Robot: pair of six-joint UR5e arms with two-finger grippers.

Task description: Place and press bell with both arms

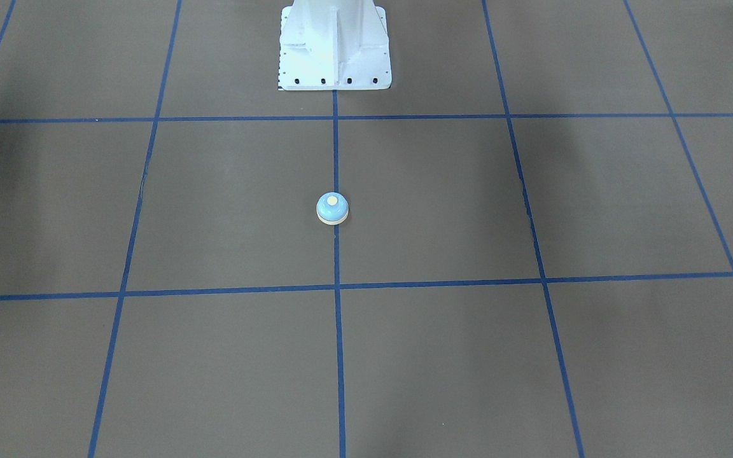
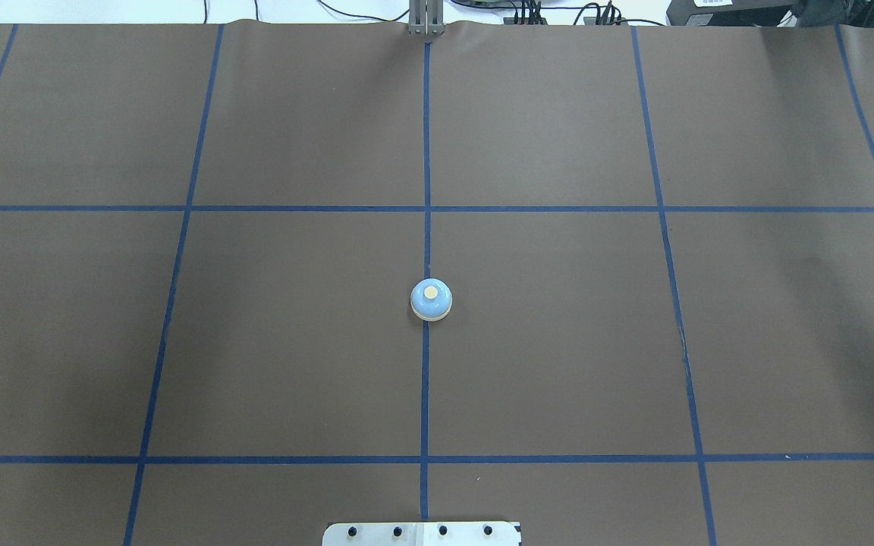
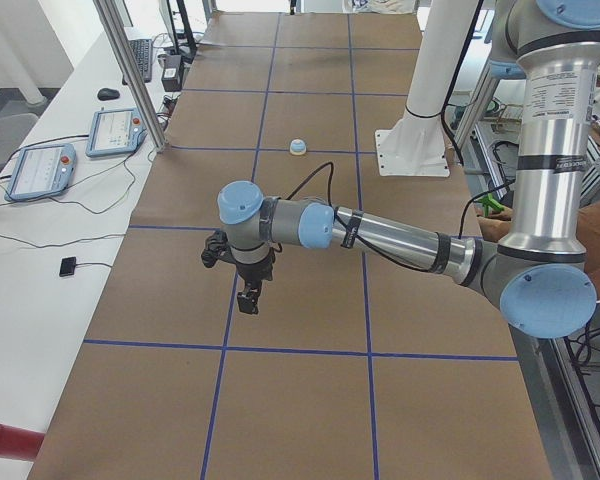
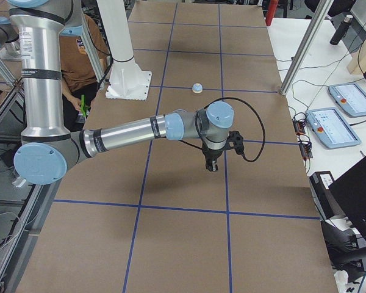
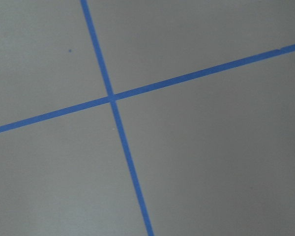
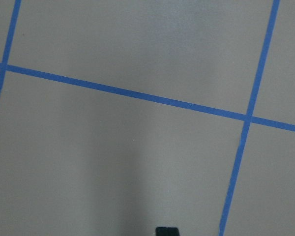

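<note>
1. One bell [image 2: 431,299] stands upright on the bench [image 2: 558,341], squarely on the centre blue tape line [image 2: 425,152] and out in front of the single white pedestal [image 1: 333,48]
2. Two arms are in sight: the left arm [image 3: 400,240] stretches low over the bench in the left side view, and the right arm [image 4: 122,134] does likewise in the right side view
3. There are two hands, one per arm; the left hand [image 3: 248,297] and the right hand [image 4: 211,163] both point down and hang above the bench
4. I cannot tell whether the left hand is released or clenched; the right hand is nearly closed
5. The bell lies well apart from both hands, farther along the bench, near the pedestal
</note>
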